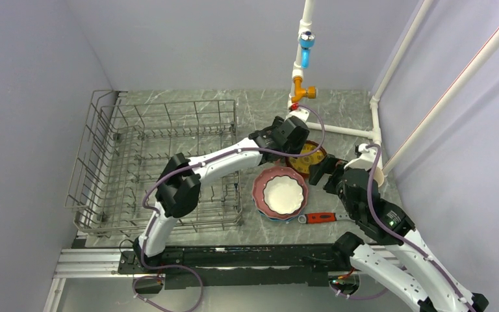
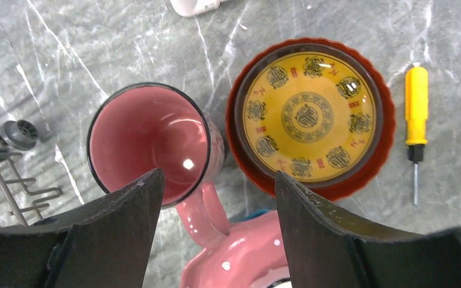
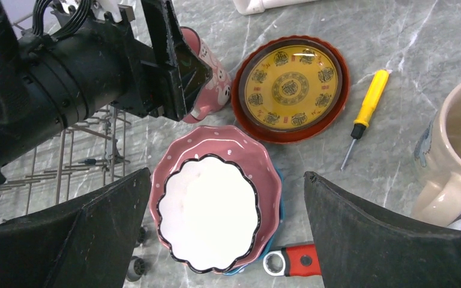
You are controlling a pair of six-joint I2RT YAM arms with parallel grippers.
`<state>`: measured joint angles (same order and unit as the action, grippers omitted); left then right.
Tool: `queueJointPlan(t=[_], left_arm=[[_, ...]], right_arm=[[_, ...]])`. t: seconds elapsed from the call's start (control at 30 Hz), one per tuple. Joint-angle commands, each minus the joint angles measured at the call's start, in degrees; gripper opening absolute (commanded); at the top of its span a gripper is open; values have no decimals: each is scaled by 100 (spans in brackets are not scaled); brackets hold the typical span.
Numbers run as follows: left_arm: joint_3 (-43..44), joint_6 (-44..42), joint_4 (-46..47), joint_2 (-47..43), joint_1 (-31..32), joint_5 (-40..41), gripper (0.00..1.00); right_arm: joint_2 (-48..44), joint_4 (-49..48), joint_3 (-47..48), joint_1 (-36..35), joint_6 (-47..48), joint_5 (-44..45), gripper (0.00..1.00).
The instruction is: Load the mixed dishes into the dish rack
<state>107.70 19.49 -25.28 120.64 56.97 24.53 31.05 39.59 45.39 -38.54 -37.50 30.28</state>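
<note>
The grey marbled surface point(image 1: 260, 110) carries a big wire dish rack point(image 1: 130, 175) on its left half, and the dishes sit to the right of it. The left claw point(image 2: 216, 177) hangs over the pink mug point(image 2: 147, 141), its jaws partly apart, one finger above the mug's rim and the other beyond its handle, not pinching it. The right claw point(image 3: 227, 174) is spread wide above a stack: a white bowl point(image 3: 207, 210) in a pink plate point(image 3: 216, 141) on a blue plate point(image 3: 278, 204). Just beyond the stack lies the red-brown plate point(image 2: 309, 117) with its yellow centre, the mug beside it. A cream cup point(image 3: 456, 144) stands at the right. A red-handled wrench point(image 3: 294, 261) lies against the stack's near edge, and a yellow screwdriver point(image 3: 369, 99) lies between plate and cup.
</note>
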Motion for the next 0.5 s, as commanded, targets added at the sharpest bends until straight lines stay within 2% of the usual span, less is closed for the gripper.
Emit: queueJointPlan(t=[0.0,0.13,0.4,0.47], left_arm=[[565,-531,-164,342,-19,316,72],[808,-647,-219,673,-58,348,71],[533,-558,-4,788,-111,117,63],[503,-603,41,837,-116,92,56]], right_arm=[[-331,-109,-157,15,87,273,100],[-462,-44,-157,14,76,376,100],[-386,-28,-171,14,52,281,100],[-365,-67,-177,16,19,251,100]])
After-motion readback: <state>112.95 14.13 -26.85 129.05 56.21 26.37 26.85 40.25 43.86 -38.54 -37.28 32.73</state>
